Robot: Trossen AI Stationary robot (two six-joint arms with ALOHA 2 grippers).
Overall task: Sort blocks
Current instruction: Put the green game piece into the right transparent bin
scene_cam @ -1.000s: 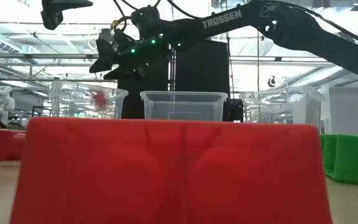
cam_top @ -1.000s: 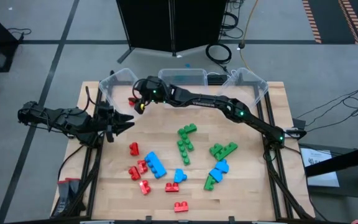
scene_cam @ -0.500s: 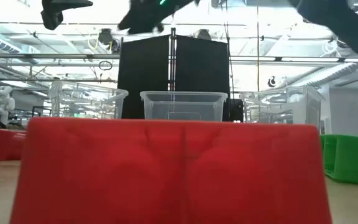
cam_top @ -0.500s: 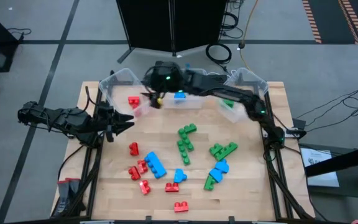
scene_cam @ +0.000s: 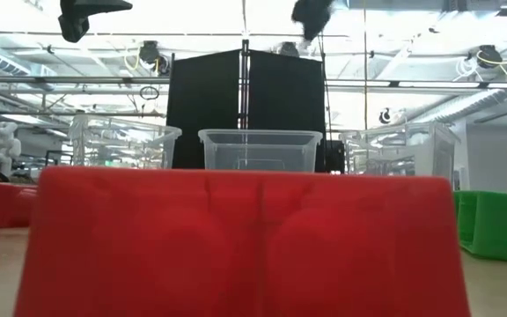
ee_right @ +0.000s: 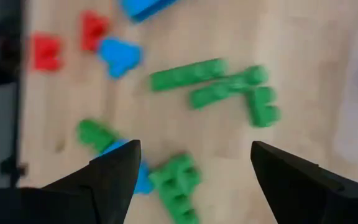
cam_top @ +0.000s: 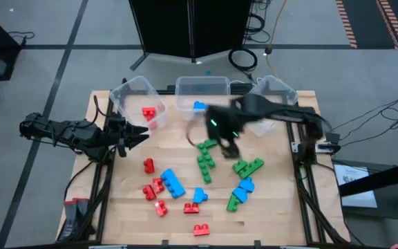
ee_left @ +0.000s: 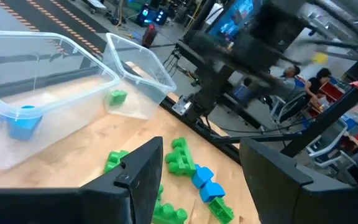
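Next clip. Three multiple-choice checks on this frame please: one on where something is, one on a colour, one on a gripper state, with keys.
1. Where is the right gripper?
A. over the green blocks mid-table
B. inside the left bin
C. off the table's near edge

2. What colour is the block in the left bin?
A. green
B. red
C. yellow

3. How do the right gripper's fingers stand?
A. shut on a blue block
B. shut on a red block
C. open, holding nothing

Key: 1 A, the high view shows it above the green blocks. 2 B, a red block lies there. 3 C, the right wrist view shows parted fingers with only table between.
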